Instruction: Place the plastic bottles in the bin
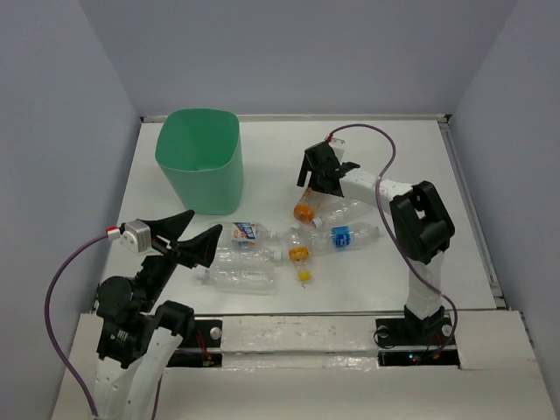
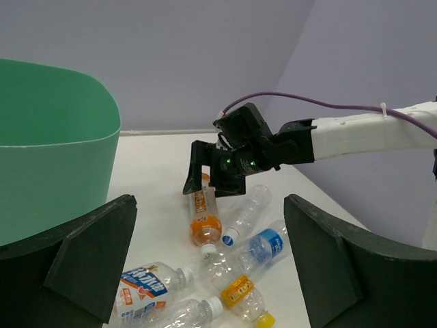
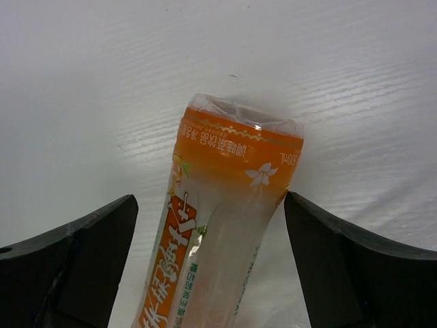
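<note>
Scene: We see a white counter (image 1: 367,289) between pale walls, two arms at its near edge and a scatter of plastic bottles at its middle.

Bin: The mint-green bin (image 1: 199,171) stands upright at the far left of the counter, mouth open, well apart from most of the bottles. No bottle shows inside it from above.

Bottles: We count about six, all lying on their sides. These include an orange-labelled bottle (image 1: 306,208), a blue-labelled bottle (image 1: 346,236), a yellow-capped bottle (image 1: 300,258), a bottle with a blue-and-orange label (image 1: 245,233) and a clear bottle (image 1: 241,278).

Right claw: The right claw (image 1: 317,188) is spread wide, reaching down over the orange-labelled bottle. From its own wrist view, the bottle's base end lies between the two fingers, and we see a gap on either side.

Left claw: The left claw (image 1: 194,234) is also spread and holds nothing. It hovers near the front left of the pile, just beside the bottle with the blue-and-orange label.

Progress: We judge the job barely begun. Nothing appears binned and every bottle we can see remains on the counter.

Step in hand: A first grasp, by our reading, with the orange-labelled bottle framed but not gripped.

Left to do: Close on it, lift it, carry it left across to the bin, release it, then do the same for each bottle.
</note>
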`<action>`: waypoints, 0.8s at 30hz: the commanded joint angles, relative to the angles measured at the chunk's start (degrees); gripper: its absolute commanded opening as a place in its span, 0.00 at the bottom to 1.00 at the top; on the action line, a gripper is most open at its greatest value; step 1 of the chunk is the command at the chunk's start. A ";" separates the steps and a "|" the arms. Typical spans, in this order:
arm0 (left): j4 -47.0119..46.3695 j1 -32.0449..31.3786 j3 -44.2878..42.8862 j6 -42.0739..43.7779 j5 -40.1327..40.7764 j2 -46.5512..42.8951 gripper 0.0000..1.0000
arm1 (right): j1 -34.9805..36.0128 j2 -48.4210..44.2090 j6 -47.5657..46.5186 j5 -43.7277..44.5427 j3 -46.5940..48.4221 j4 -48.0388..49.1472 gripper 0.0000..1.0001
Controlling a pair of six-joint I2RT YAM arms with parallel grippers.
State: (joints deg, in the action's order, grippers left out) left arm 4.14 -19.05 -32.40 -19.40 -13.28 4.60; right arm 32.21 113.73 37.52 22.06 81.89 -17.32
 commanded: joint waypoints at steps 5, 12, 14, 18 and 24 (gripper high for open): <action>-1.94 -0.20 -1.70 0.15 0.01 -0.82 0.99 | -0.48 4.82 2.55 0.35 6.62 1.68 0.85; -1.94 -0.29 -1.79 0.24 0.01 -0.47 0.99 | -0.48 6.07 4.32 3.76 8.99 3.17 0.65; -1.94 -0.20 -1.79 0.15 0.09 -0.38 0.99 | -0.48 5.36 3.97 5.17 8.64 4.39 0.58; -1.68 -0.20 -1.87 0.15 0.97 -0.29 0.99 | -0.48 3.26 1.95 6.76 7.50 6.68 0.49; -1.51 -0.20 -2.05 -0.02 1.85 -0.12 0.99 | -0.48 -5.62 -3.32 5.45 3.37 16.70 0.45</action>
State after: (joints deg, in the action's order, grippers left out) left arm 4.19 -19.07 -32.40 -19.40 -12.16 4.58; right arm 31.94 116.86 38.09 25.43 85.30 -10.66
